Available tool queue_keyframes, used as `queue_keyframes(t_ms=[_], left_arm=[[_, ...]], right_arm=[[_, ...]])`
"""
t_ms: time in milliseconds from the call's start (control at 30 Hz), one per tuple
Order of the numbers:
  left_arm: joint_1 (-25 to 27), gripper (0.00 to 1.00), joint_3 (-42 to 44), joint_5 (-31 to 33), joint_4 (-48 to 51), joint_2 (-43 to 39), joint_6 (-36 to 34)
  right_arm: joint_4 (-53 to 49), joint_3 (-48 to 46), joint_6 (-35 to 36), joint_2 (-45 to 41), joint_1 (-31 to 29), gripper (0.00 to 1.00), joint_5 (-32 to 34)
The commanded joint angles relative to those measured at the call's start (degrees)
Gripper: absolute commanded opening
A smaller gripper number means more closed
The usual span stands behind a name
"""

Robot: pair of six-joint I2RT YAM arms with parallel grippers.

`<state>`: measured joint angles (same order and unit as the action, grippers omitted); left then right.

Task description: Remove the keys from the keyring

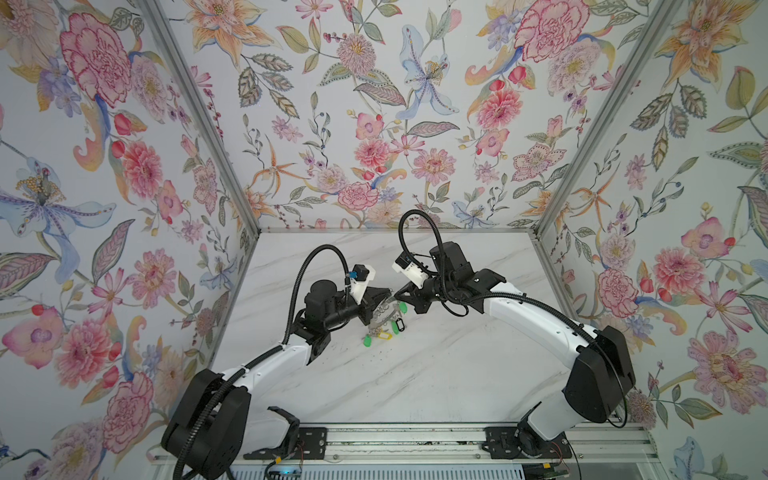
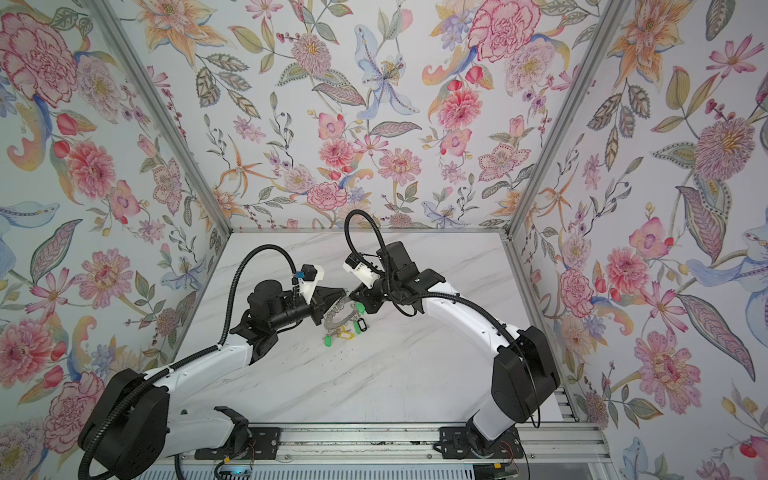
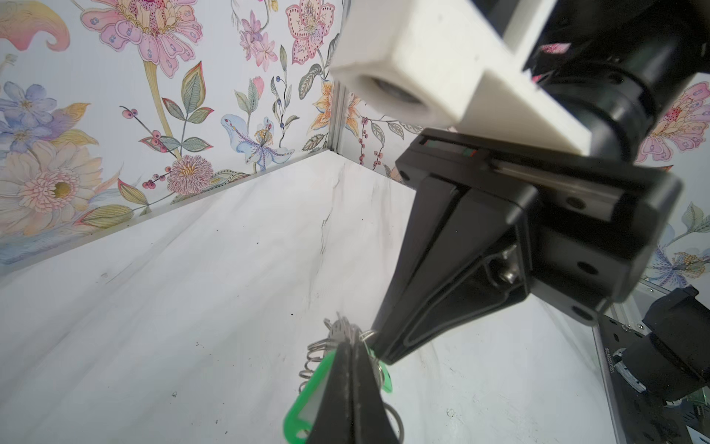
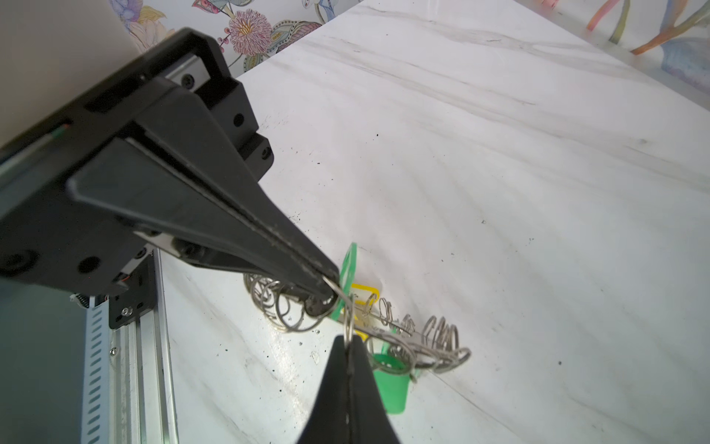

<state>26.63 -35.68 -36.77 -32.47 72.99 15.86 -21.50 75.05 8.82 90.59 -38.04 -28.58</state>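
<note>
Pinched tight in the right gripper: a small wire loop. Pinched just as tight in the left gripper, directly ahead, seemingly the same loop, probably to pry it apart and free the green-tagged key. Just beyond and below both tips, sagging to the table: the keyring, with keys hung on it. Crowding the pinch: neighbouring loops and a yellow tag.
</note>
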Motion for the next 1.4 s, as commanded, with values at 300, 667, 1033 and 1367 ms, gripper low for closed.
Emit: queue_keyframes(t_ms=[300,667,1033,1367], left_arm=[[-2.2,0.0,1.3,1.9,-2.8,0.9,1.3],[-2.1,0.0,4.1,-4.9,-13.8,3.1,8.4],[-0.4,0.0,3.8,-5.8,-17.0,1.5,13.0],[-0.4,0.13,3.7,-3.9,-17.2,1.9,13.4]], right_arm=[[25.1,-14.6,-7.4,-10.1,2.8,0.0,1.0],[58.7,-28.1,-21.3,-12.1,2.6,0.0,4.5],[85.0,-33.3,-33.8,-7.2,1.4,0.0,11.8],[98.6,-34.2,-42.2,-3.4,1.2,0.0,15.6]])
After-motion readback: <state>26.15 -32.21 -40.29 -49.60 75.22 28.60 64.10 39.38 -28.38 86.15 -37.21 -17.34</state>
